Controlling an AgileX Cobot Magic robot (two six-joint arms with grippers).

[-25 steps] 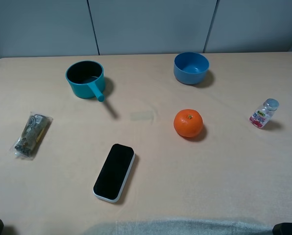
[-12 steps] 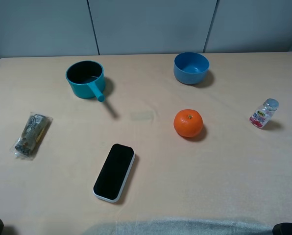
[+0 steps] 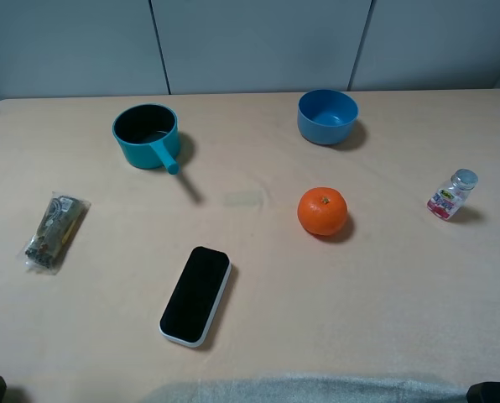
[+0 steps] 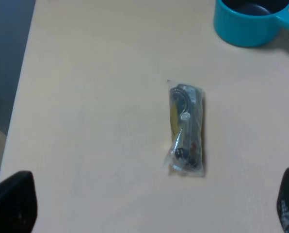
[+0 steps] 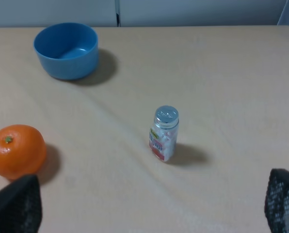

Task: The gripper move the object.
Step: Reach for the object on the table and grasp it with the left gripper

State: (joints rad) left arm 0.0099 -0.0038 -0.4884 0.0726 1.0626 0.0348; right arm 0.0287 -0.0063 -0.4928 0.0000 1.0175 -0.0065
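Beige tabletop (image 3: 359,285) fills the high view, with grey wall panels (image 3: 258,42) behind it. Far over on the left side lies the packet (image 3: 55,232), clear crinkly plastic with dark brownish-green contents. It lies flat, well apart from everything else. The teal pot (image 3: 146,134) sits beyond it toward the wall, and the black phone (image 3: 196,294) lies nearer the middle.

The left wrist camera shows the left claw (image 4: 150,204) above the tabletop, its dark fingers (image 4: 11,204) spread wide with nothing between them. The packet (image 4: 185,128) lies out ahead of it, untouched, with the pot (image 4: 251,19) just in shot beyond.

On the other side, the right claw (image 5: 148,203) is also gaping wide and holding nothing. The small clear bottle (image 5: 163,134) with the pink label stands on its base ahead of it. An orange (image 5: 16,150) and a blue bowl (image 5: 66,50) sit farther off, and nothing touches anything else.
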